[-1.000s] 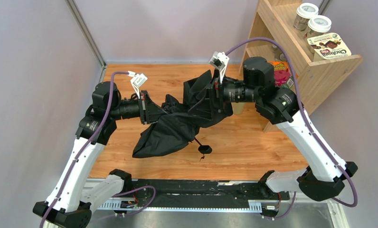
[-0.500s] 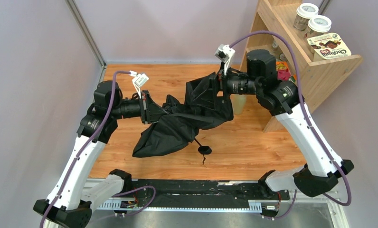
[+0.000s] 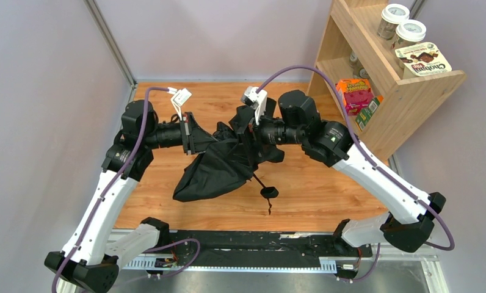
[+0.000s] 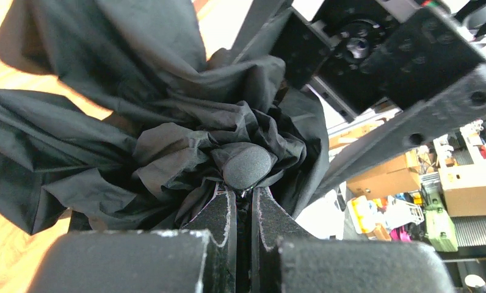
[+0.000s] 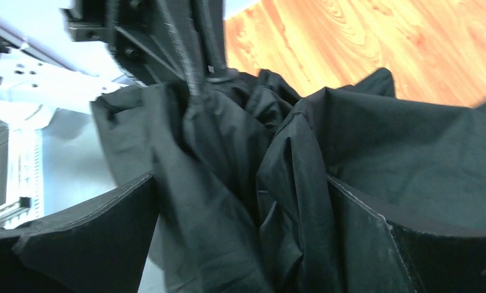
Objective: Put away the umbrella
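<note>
The umbrella (image 3: 213,171) is a bunched black canopy held up between both arms above the wooden table (image 3: 332,183). Its thin shaft runs down to the knob handle (image 3: 268,193), whose strap trails on the wood. My left gripper (image 3: 195,135) is shut on the umbrella's top end; in the left wrist view the fingers (image 4: 219,210) pinch just below the round black cap (image 4: 246,166). My right gripper (image 3: 248,131) is close opposite it. In the right wrist view its jaws stand wide apart (image 5: 240,177) with canopy folds (image 5: 228,201) filling the gap between them.
A wooden shelf unit (image 3: 405,91) stands at the back right. It carries an orange box (image 3: 355,93), two jars (image 3: 394,18) and a snack pack (image 3: 424,61). Grey walls close in the left and back sides.
My right arm has swung left from near the shelf toward the left gripper, bunching the canopy shorter. The handle has shifted slightly right and down. The left gripper has barely moved.
</note>
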Action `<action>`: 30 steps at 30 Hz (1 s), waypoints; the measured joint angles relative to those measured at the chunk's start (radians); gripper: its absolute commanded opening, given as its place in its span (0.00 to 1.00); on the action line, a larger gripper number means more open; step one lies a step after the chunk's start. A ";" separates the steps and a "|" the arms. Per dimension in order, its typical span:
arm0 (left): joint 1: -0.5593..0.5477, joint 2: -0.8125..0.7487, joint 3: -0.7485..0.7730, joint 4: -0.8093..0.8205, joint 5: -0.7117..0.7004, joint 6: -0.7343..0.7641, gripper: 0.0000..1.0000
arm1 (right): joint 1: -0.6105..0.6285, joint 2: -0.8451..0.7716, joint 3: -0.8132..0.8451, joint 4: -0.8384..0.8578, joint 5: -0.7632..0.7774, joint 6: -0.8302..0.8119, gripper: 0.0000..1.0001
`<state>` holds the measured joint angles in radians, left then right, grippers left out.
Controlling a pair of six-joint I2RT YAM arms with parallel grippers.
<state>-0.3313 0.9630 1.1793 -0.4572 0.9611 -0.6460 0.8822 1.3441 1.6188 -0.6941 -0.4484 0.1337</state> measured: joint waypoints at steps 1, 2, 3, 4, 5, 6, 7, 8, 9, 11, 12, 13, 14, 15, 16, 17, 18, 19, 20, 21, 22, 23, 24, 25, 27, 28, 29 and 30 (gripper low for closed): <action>0.000 -0.001 0.000 0.012 0.004 -0.008 0.00 | 0.005 -0.003 -0.022 0.025 0.022 -0.002 1.00; 0.000 -0.002 0.000 0.020 0.007 -0.015 0.00 | 0.008 -0.005 -0.037 0.042 0.037 -0.004 1.00; 0.000 -0.002 0.000 0.027 0.010 -0.022 0.00 | 0.015 -0.006 -0.055 0.064 0.061 -0.008 1.00; 0.000 -0.002 0.000 0.033 0.011 -0.026 0.00 | 0.019 -0.006 -0.064 0.079 0.072 -0.010 1.00; 0.001 -0.002 0.000 0.035 0.010 -0.027 0.00 | 0.026 -0.006 -0.071 0.091 0.080 -0.014 1.00; 0.002 -0.002 0.000 0.039 0.010 -0.031 0.00 | 0.033 -0.006 -0.074 0.102 0.090 -0.021 1.00; 0.002 -0.002 0.000 0.043 0.011 -0.035 0.00 | 0.039 -0.005 -0.074 0.109 0.095 -0.028 1.00; 0.004 -0.002 0.000 0.052 0.015 -0.042 0.00 | 0.046 -0.003 -0.074 0.117 0.097 -0.035 1.00; 0.005 -0.002 -0.001 0.066 0.019 -0.051 0.00 | 0.051 -0.002 -0.074 0.126 0.095 -0.041 1.00; 0.005 -0.002 -0.001 0.090 0.030 -0.066 0.00 | 0.054 0.005 -0.079 0.153 0.073 -0.046 1.00; 0.005 -0.003 -0.002 0.098 0.032 -0.071 0.00 | 0.054 0.010 -0.083 0.169 0.057 -0.045 1.00; 0.005 -0.004 -0.003 0.104 0.035 -0.075 0.00 | 0.054 0.018 -0.084 0.179 0.045 -0.045 1.00; 0.005 -0.005 -0.005 0.107 0.037 -0.079 0.00 | 0.054 0.027 -0.084 0.188 0.033 -0.045 1.00; 0.005 -0.006 -0.008 0.111 0.040 -0.083 0.00 | 0.054 0.035 -0.084 0.196 0.023 -0.046 1.00; 0.005 -0.006 -0.010 0.111 0.042 -0.086 0.00 | 0.054 0.042 -0.084 0.199 0.018 -0.047 1.00; 0.005 -0.006 -0.011 0.111 0.043 -0.087 0.00 | 0.054 0.050 -0.084 0.201 0.010 -0.049 1.00; 0.005 -0.006 -0.013 0.112 0.043 -0.088 0.00 | 0.054 0.056 -0.084 0.202 0.002 -0.051 1.00; 0.005 -0.006 -0.016 0.113 0.045 -0.089 0.00 | 0.054 0.066 -0.084 0.205 -0.014 -0.053 1.00; 0.005 -0.006 -0.016 0.113 0.046 -0.089 0.00 | 0.054 0.072 -0.084 0.206 -0.023 -0.052 1.00; 0.005 -0.006 -0.016 0.113 0.048 -0.089 0.00 | 0.054 0.079 -0.084 0.209 -0.034 -0.052 1.00; 0.005 -0.007 -0.018 0.113 0.050 -0.089 0.00 | 0.056 0.086 -0.084 0.211 -0.040 -0.052 0.99; 0.006 -0.008 -0.020 0.113 0.051 -0.089 0.00 | 0.058 0.091 -0.084 0.213 -0.042 -0.052 0.99; 0.006 -0.010 -0.023 0.113 0.051 -0.088 0.00 | 0.059 0.095 -0.084 0.214 -0.044 -0.052 0.98; 0.006 -0.011 -0.026 0.113 0.051 -0.088 0.00 | 0.060 0.100 -0.084 0.214 -0.048 -0.051 0.98; 0.006 -0.016 -0.030 0.113 0.052 -0.088 0.00 | 0.062 0.102 -0.094 0.230 -0.062 -0.048 0.94; 0.006 -0.019 -0.033 0.114 0.052 -0.088 0.00 | 0.063 0.101 -0.103 0.245 -0.071 -0.045 0.91; 0.006 -0.023 -0.035 0.114 0.054 -0.088 0.00 | 0.065 0.102 -0.111 0.256 -0.081 -0.043 0.88; 0.006 -0.025 -0.037 0.114 0.056 -0.088 0.00 | 0.067 0.103 -0.116 0.266 -0.093 -0.039 0.87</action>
<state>-0.3252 0.9382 1.1419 -0.3435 1.0176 -0.7338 0.9489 1.4475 1.5024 -0.4278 -0.5415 0.0948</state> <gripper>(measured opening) 0.053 0.919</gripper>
